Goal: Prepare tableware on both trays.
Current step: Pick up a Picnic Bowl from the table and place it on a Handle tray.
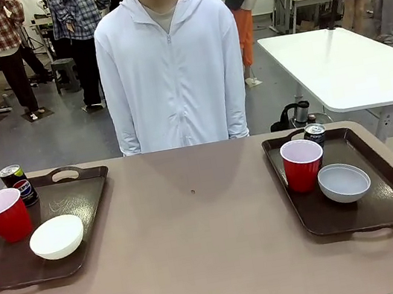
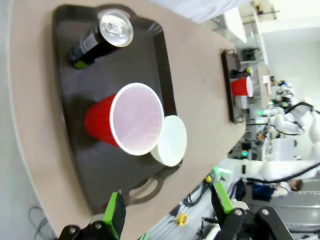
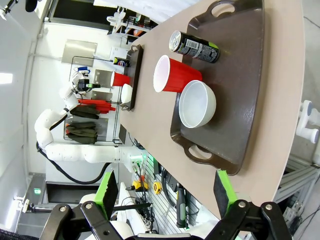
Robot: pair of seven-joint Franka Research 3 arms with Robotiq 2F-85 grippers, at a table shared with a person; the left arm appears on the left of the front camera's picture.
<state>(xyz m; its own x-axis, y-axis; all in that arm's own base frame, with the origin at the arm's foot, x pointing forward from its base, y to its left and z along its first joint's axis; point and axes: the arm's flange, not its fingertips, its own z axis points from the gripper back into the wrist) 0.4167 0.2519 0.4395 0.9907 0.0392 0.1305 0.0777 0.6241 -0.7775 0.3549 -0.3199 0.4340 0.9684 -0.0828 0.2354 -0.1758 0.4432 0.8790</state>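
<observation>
Presently each tray, lower left (image 1: pixel 79 212) and lower right (image 1: pixel 386 194) of the front frame, carries a red cup (image 1: pixel 4 215), bowl (image 1: pixel 57 237) and can (image 1: pixel 18 184). Left pincer (image 2: pixel 167 212) and right pincer (image 3: pixel 165 192) stand apart, holding nothing.

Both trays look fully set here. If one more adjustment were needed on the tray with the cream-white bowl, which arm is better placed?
Left. Its open left gripper hangs short of that tray's near handle, with the cream-white bowl just ahead; the right gripper hangs short of the other tray.
</observation>
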